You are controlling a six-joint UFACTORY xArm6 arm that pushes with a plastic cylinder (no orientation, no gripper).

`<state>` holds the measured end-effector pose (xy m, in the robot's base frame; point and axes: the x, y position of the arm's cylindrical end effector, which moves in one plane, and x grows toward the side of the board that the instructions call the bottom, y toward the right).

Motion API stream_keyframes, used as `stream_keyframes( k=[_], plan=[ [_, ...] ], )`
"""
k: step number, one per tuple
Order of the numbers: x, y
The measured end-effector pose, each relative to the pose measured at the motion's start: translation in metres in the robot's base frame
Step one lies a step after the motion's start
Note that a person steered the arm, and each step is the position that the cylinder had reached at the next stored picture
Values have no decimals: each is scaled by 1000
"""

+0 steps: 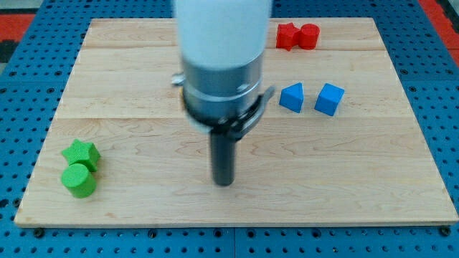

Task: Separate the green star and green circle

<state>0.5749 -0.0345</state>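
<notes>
My tip (224, 182) rests on the wooden board (143, 208) a little toward the view's bottom of centre, roughly midway between the left and right edges. The rig carries no pincer, so there is no open or clamped state to report; the arm ends in a plain dark rod below a grey collar (222, 89) and a white housing (222, 29) that comes down from the view's top edge. Nothing touches my tip: bare wood surrounds it on every side. The task's two pieces sit well apart from it, near the board's bottom-left corner. The green star (80, 153) lies just toward the view's top of the green circle (78, 180), and the two appear to be touching, or very nearly so; I cannot tell whether any gap lies between them. Both stand close to the board's left edge. Toward the right edge, at about mid-height, are two blue pieces set side by side with a small gap between them: a blue block of uncertain shape (292, 97) on the view's left and a blue cube (329, 99) on its right. Near the top edge, right of centre, two red blocks (297, 36) stand pressed together; their shapes I cannot make out with confidence. The board lies on a blue perforated bench (14, 107).
</notes>
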Motion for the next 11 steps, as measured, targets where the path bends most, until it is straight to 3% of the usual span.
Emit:
stream_keyframes(
  k=[2,4,5,6,9,11],
  plan=[
    [34,-129],
    [-7,-164],
    [11,-163],
    [10,-202],
    [-70,-204],
    [-85,-146]
  ],
)
